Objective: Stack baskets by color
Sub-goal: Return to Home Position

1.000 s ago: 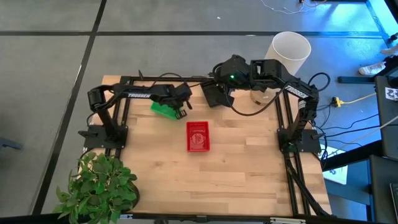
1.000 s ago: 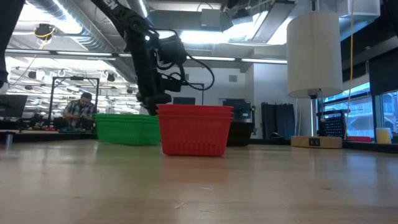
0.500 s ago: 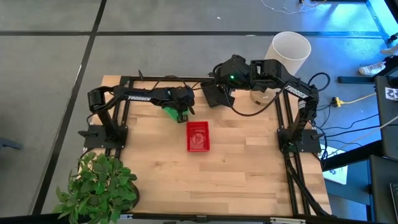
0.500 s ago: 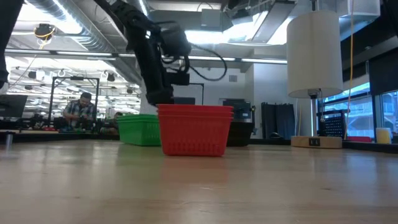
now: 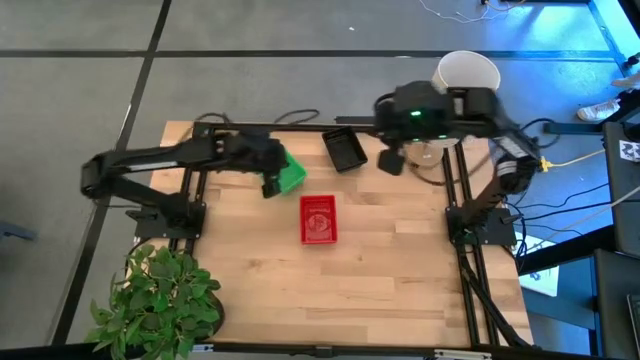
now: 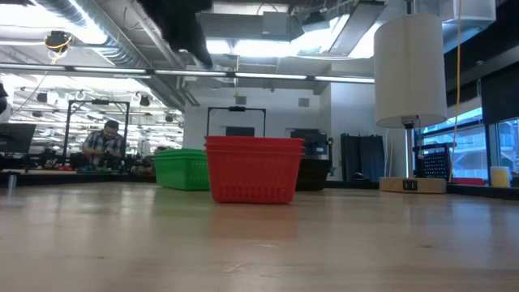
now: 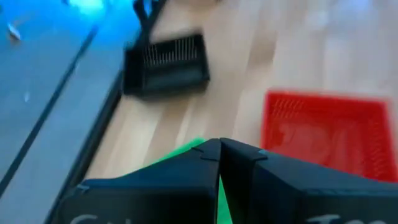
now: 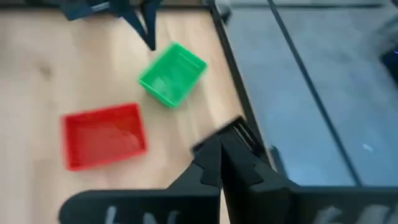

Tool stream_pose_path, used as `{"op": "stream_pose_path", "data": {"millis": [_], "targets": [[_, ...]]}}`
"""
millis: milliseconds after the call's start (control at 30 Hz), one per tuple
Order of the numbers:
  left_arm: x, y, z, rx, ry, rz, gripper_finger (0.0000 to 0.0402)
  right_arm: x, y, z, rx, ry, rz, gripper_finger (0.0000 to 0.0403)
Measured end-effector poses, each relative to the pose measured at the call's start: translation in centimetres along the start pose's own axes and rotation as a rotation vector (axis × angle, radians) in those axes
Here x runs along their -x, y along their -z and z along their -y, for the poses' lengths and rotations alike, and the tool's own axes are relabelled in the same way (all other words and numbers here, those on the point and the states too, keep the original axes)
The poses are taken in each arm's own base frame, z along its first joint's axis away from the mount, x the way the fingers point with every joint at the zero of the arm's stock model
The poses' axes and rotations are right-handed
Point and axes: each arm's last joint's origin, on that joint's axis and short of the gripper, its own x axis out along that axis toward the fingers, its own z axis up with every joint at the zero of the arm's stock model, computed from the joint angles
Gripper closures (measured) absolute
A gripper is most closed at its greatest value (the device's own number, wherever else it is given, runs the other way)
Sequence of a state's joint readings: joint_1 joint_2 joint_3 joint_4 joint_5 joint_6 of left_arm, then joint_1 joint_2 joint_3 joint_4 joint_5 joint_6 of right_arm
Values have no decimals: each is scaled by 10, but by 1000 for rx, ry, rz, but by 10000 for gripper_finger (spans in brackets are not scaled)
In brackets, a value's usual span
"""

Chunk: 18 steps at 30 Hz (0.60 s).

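Note:
A green basket (image 5: pixel 289 172) (image 6: pixel 182 169) rests on its base on the table, left of centre and toward the far edge. The red baskets (image 5: pixel 318 219) (image 6: pixel 253 169) sit nested at the centre. A black basket (image 5: pixel 345 150) (image 7: pixel 166 63) lies by the far rail. My left gripper (image 5: pixel 269 186) (image 7: pixel 219 157) is shut, raised above the green basket's left side, and touches nothing. My right gripper (image 5: pixel 391 161) (image 8: pixel 221 149) is shut, high and to the right of the black basket.
A tall white lamp shade (image 5: pixel 468 76) (image 6: pixel 409 69) stands at the far right corner. A potted plant (image 5: pixel 160 300) fills the near left corner. Black frame rails (image 5: pixel 455 190) run along the sides. Bare wood lies in front of the red baskets.
My left gripper first moved right along the table, and the green basket slid toward the red ones. It then rose steeply clear of the basket and drew back. My right gripper lifted and pulled away to the right of the black basket, which stayed put.

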<state>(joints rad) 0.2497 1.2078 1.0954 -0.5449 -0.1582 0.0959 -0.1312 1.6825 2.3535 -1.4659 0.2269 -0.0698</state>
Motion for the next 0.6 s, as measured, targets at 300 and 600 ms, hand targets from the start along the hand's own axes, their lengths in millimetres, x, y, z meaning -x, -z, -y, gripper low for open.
{"op": "stream_pose_path", "data": {"millis": [300,600], "targets": [[99,5,2,128,76,254,401,83,33,-9,-39,-99,172,403],[164,35,-6,208,103,374,401,98,88,-23,-108,-77,321,403]]}}
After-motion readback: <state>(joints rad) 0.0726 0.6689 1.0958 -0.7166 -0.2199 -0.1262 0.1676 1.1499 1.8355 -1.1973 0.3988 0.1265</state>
